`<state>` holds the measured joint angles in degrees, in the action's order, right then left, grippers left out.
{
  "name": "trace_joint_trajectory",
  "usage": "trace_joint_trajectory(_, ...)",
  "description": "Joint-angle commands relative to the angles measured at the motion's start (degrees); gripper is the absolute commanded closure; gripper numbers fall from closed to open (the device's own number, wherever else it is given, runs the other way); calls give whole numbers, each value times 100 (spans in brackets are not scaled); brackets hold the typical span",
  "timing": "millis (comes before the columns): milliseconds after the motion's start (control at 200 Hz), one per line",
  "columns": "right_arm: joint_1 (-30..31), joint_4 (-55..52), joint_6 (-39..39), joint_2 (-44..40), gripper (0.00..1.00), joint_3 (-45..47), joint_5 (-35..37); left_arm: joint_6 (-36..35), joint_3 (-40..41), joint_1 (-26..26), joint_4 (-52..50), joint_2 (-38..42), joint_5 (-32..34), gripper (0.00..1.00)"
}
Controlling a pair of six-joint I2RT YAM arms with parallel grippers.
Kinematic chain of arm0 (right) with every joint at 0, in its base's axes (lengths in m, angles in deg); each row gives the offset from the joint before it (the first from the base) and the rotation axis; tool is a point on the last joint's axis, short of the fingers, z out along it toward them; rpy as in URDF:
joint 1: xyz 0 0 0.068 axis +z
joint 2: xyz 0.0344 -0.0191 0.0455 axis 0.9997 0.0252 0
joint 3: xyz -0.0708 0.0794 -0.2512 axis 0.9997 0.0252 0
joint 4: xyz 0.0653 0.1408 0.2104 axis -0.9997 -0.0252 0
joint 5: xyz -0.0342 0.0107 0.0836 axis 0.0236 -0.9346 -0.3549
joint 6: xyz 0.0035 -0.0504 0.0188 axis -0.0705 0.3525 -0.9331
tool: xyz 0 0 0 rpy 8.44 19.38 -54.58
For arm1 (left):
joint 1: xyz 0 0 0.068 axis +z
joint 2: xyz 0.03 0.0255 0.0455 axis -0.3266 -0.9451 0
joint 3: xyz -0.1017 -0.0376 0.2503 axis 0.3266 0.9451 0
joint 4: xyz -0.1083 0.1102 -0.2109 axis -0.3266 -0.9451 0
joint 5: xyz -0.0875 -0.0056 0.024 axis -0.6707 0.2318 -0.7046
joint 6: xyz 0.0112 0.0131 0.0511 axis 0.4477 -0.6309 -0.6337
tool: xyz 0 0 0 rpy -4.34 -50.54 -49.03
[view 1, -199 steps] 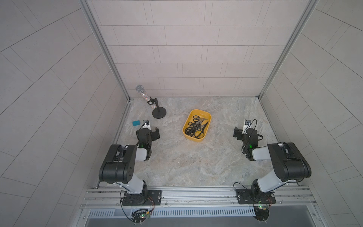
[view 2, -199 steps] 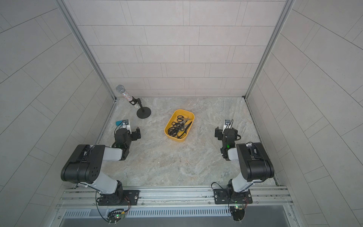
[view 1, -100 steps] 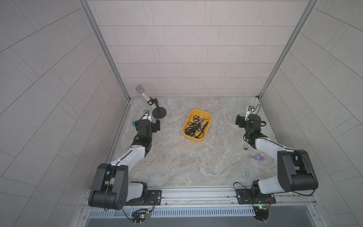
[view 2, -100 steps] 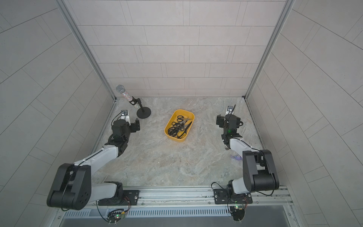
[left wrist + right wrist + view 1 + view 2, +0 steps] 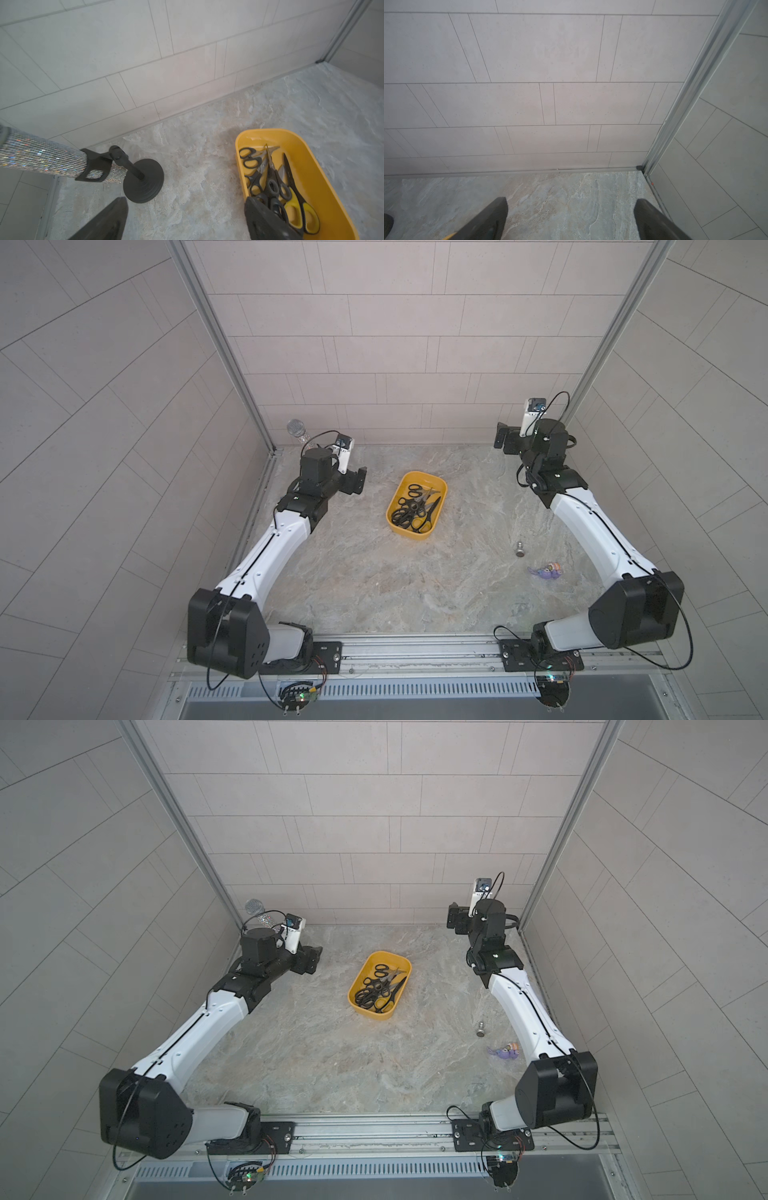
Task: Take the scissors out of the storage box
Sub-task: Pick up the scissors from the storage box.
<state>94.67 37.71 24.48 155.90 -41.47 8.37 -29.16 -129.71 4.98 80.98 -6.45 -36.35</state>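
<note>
The scissors piled in the storage box, my arms out on either side

My left gripper hangs off the box's left, apart from it; my right gripper sits farther off to the box's right. A small metal knob and a purple toy lie right of the box, nearer my base.

Three sides are closed by pale grey tile-pattern wall panels with staggered joints. Aluminium corner posts stand at both back corners. Floor is a matte beige-grey marble-look slab. Aluminium rail runs along the front edge, with a slotted vent grille below it. Light is even and diffuse, shadows soft.
</note>
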Motion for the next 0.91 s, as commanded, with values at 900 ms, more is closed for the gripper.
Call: trace_joint_trajectory(900,986,-3332,-1889,1661,0,-1056,274,1740,-2647,-2845,-2232,-3565,2016,24)
